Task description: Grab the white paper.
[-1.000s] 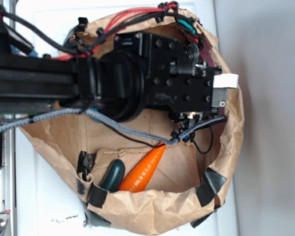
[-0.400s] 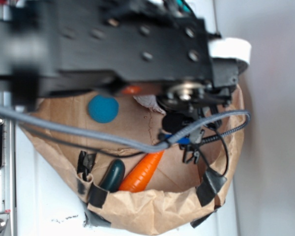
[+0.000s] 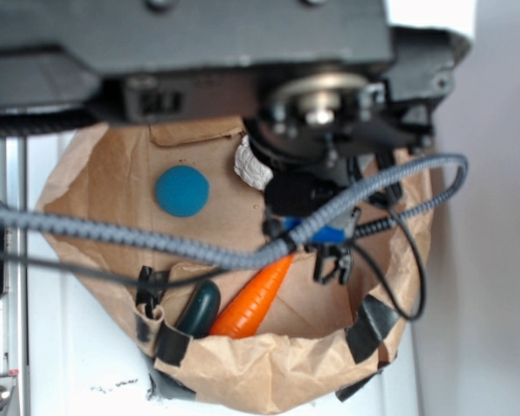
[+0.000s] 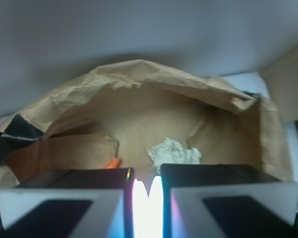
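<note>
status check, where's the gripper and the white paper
Gripper nearly shut, empty, above bag. Crumpled white paper ball on brown paper bag floor, ungrasped. Nothing blocking it.

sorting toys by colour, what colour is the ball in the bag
Teal blue. The ball shows best in the exterior view, lying in the brown paper bag.

Above the brown paper bag [image 3: 243, 373], the black arm [image 3: 199, 43] and its grey cable [image 3: 156, 243] block our overhead view. Inside, we see bare floor between the teal ball [image 3: 182, 191] and the white paper [image 4: 174, 151]. A carrot [image 3: 253, 301] and a dark green vegetable [image 3: 199, 308] crowd the near wall.
</note>
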